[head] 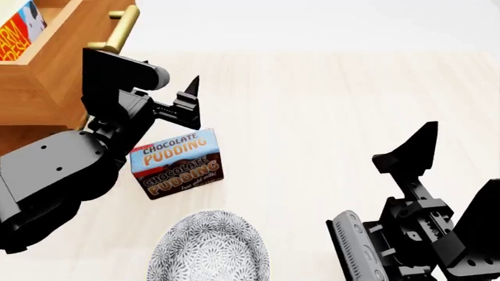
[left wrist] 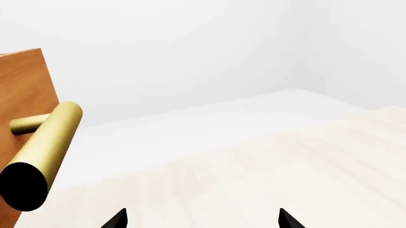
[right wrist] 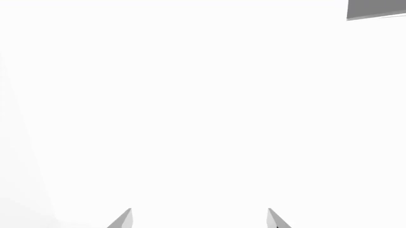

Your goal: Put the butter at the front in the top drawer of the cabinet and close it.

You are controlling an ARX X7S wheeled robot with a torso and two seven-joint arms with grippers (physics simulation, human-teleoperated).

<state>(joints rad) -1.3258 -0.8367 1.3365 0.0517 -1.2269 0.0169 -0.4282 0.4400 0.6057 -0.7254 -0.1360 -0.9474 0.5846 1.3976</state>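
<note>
Now: left gripper (head: 184, 105) spread wide and empty, beside the brass handle (head: 117, 28) of the top drawer (head: 55, 70). Right gripper (head: 414, 149) likewise open on nothing, well apart over the bare table (head: 328, 105). Butter (head: 20, 29) already inside the pulled-out drawer. Chocolate pudding box (head: 178, 164) and patterned bowl (head: 209, 249) lying nearer, untouched. Placing done, by the look of it; closing the drawer left, likely by pushing its front.

A bare simulated room (white walls): pale wooden table (head: 328, 88), wooden cabinet (head: 47, 88), groceries.
</note>
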